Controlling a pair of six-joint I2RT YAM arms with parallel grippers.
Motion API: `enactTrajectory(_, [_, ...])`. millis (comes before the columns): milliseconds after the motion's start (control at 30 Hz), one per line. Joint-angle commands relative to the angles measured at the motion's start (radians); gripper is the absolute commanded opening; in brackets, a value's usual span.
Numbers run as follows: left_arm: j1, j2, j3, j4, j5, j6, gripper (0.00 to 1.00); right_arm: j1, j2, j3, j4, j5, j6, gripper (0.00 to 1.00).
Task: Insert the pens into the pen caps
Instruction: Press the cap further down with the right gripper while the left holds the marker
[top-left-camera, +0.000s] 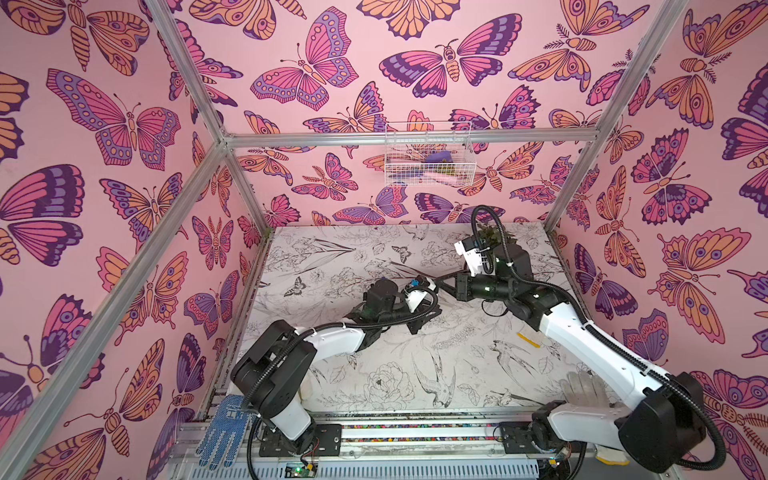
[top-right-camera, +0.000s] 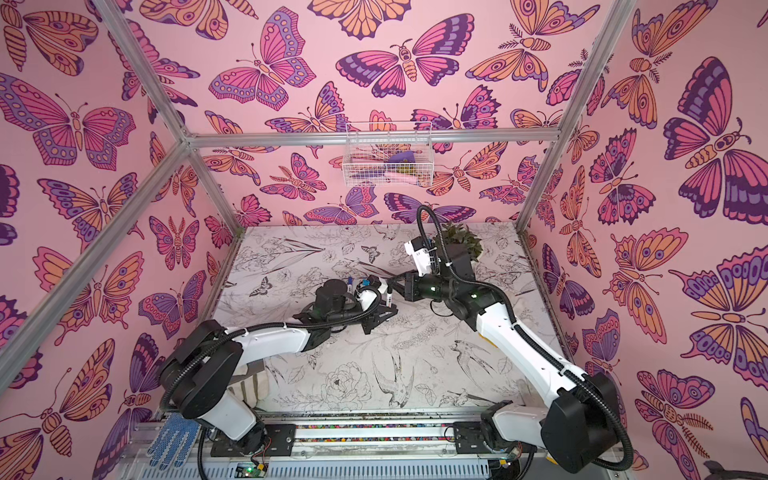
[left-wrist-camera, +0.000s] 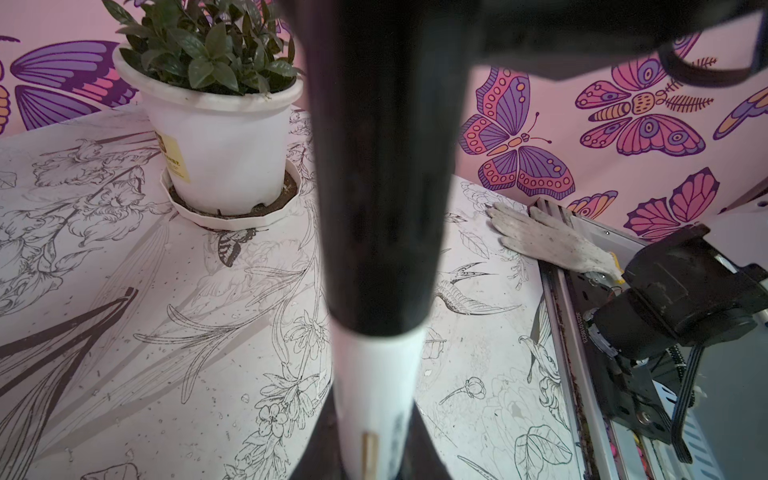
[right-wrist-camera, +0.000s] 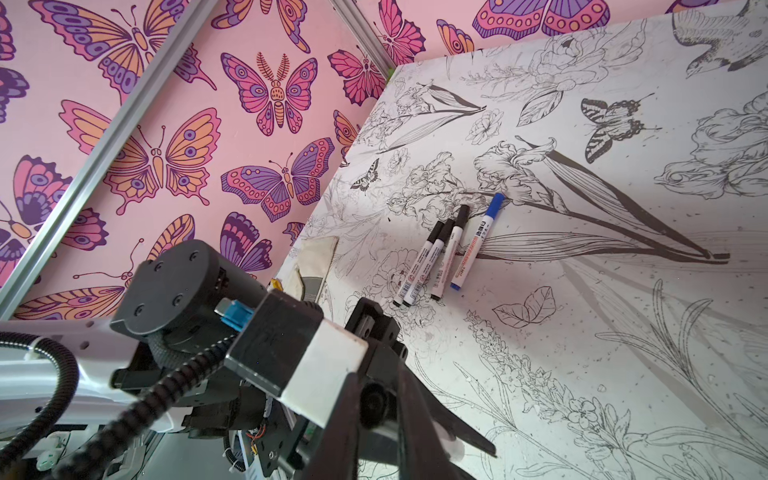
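My left gripper (left-wrist-camera: 374, 440) is shut on the white barrel of a pen (left-wrist-camera: 374, 374). A black pen cap (left-wrist-camera: 380, 208) sits on the far end of that pen. My right gripper (right-wrist-camera: 376, 395) meets it from the opposite side, with one finger on each side of the black cap (right-wrist-camera: 373, 404). In a top view the two grippers touch tip to tip mid-table, left (top-right-camera: 388, 308) and right (top-right-camera: 392, 286), with the held pen (top-right-camera: 390, 296) between them. Several capped pens lie side by side on the table, three with black caps (right-wrist-camera: 419, 266) and one blue (right-wrist-camera: 478, 245).
A potted plant (left-wrist-camera: 216, 137) stands at the back right of the table, just behind the right arm. A white glove (top-left-camera: 582, 386) lies near the right arm's base and a blue glove (top-left-camera: 220, 428) by the left base. A wire basket (top-left-camera: 428, 153) hangs on the back wall.
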Motion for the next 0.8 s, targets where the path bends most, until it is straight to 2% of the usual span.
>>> enactTrajectory(0, [0.006,-0.027,0.018,0.068,0.015,0.002,0.00,0.010,0.005,-0.032,-0.070,0.012,-0.013,0.14])
enactTrajectory(200, [0.005,-0.082,0.022,0.096,-0.072,0.005,0.00,0.010,0.022,-0.078,-0.106,0.043,-0.011,0.10])
enactTrajectory(400, [0.006,-0.112,0.000,0.215,-0.323,0.006,0.00,0.012,0.029,-0.131,-0.150,0.095,-0.017,0.08])
enactTrajectory(567, [0.006,-0.043,0.032,0.230,-0.320,0.045,0.00,0.055,0.033,-0.174,-0.126,0.087,-0.022,0.07])
enactTrajectory(767, [0.006,0.065,0.040,0.346,-0.345,0.037,0.00,0.080,0.053,-0.191,-0.140,0.061,-0.034,0.05])
